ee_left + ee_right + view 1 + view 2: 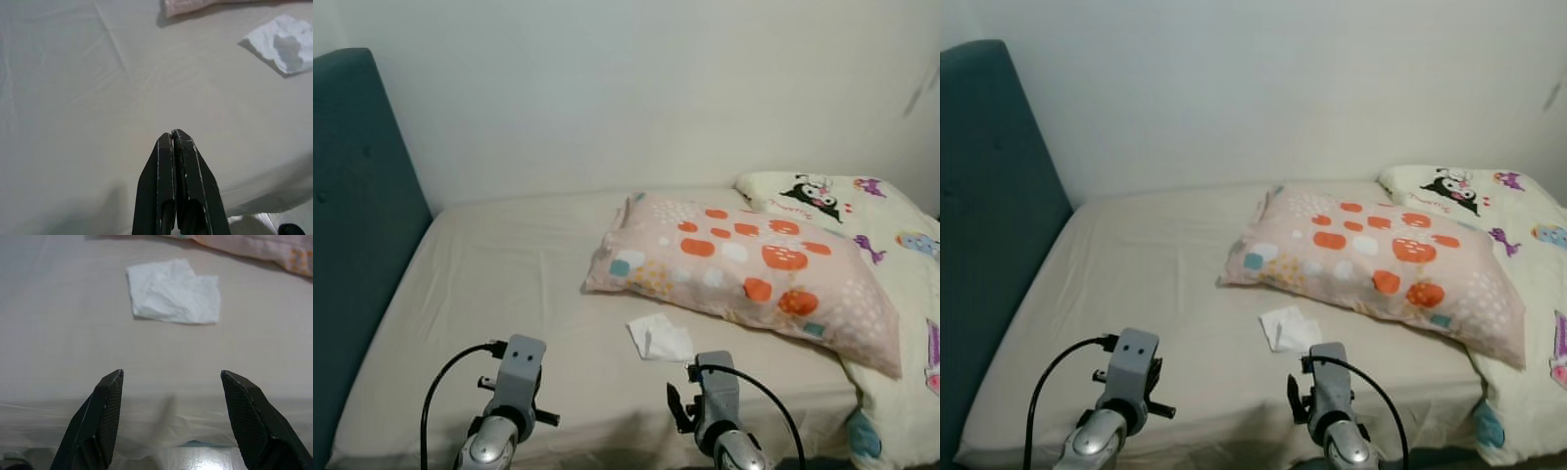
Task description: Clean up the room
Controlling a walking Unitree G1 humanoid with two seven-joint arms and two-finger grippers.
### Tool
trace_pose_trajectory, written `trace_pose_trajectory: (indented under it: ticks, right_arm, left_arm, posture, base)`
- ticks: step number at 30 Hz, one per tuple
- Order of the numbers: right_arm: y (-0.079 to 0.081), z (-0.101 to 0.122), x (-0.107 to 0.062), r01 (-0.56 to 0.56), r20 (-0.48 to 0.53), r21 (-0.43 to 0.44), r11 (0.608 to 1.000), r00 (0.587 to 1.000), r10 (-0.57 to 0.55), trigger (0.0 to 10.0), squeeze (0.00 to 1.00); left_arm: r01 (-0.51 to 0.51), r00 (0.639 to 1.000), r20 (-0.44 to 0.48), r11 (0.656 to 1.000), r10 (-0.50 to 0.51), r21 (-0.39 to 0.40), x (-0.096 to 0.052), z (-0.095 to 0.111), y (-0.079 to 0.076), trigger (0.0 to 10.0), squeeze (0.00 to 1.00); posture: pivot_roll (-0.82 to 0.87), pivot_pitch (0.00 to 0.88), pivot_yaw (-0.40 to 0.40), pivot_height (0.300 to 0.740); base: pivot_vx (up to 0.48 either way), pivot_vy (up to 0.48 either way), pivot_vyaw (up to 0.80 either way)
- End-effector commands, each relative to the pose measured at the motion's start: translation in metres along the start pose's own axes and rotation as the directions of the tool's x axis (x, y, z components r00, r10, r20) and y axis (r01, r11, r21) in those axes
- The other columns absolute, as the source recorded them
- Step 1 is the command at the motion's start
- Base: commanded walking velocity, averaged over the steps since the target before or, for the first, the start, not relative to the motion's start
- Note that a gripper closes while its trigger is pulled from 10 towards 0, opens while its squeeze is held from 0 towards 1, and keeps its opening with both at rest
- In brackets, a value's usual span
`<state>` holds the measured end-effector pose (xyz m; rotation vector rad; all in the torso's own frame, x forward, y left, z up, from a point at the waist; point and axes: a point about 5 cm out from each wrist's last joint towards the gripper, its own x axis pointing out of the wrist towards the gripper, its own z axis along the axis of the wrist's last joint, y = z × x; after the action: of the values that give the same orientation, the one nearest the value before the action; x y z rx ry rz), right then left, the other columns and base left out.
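Beige bed sheet (509, 294) below both arms at the bed's near edge. Right claw (171, 396) spread wide, empty, aimed at crumpled white tissue (172, 292) just ahead, likely lining up a pick; left claw (174, 139) pressed closed, empty, idle. Tissue lies beside the spotted pink pillow (744, 264).

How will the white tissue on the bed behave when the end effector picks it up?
The tissue is creased and lies flat on the sheet, so it is probably floppy and very light. It may slide or bunch when pushed. The right end effector, open before it, would likely need to pinch a raised fold.
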<state>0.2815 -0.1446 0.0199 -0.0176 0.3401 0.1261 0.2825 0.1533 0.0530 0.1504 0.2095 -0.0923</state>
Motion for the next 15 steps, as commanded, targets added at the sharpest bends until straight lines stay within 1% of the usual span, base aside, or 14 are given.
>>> trace_pose_trajectory:
  ticks: [1,8,15]
  right_arm:
    - [-0.002,-0.002,-0.001,0.011,0.001,0.015,1.0,1.0,-0.011,10.0,0.0]
    - [-0.003,0.001,0.001,0.013,0.005,0.018,1.0,1.0,-0.013,10.0,0.0]
    - [-0.005,0.009,0.006,0.013,0.019,0.026,1.0,1.0,-0.014,10.0,0.0]
  left_arm:
    - [0.003,1.0,-0.011,1.0,-0.003,0.003,-0.001,0.0,0.001,10.0,0.0]
    - [-0.001,1.0,-0.019,1.0,0.001,0.016,-0.002,-0.001,0.004,10.0,0.0]
    - [-0.004,1.0,-0.024,1.0,0.004,0.026,-0.004,-0.001,0.008,10.0,0.0]
  posture:
    - [0.06,0.12,-0.027,0.621]
    - [0.06,0.123,-0.022,0.621]
    - [0.07,0.135,-0.016,0.621]
  base:
    - [0.0,0.0,0.0]
    - [0.0,0.0,0.0]
    - [0.0,0.0,0.0]
